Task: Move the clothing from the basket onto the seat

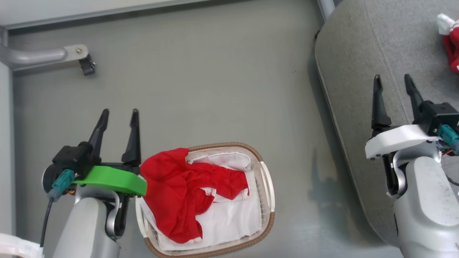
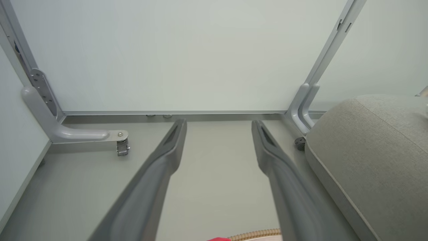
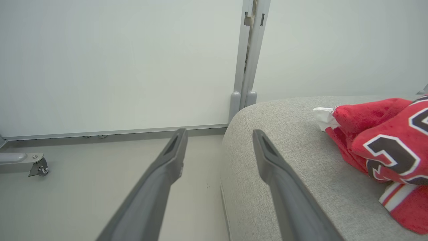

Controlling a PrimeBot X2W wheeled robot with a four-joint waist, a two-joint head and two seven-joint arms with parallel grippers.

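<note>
While the left hand (image 1: 120, 111) hangs spread and empty beside the basket (image 1: 267, 222), a red garment (image 1: 179, 193) drapes over its rim; the right hand (image 1: 392, 77) hovers wide apart, empty, over the edge of the seat (image 1: 358, 71), with the jersey (image 3: 384, 144) lying farther in.

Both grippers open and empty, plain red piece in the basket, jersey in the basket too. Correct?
No. The jersey lies on the seat, not in the basket; the right wrist view shows it there. The rest stands: the plain red piece is in the basket, and the left gripper and right gripper are open and empty.
</note>
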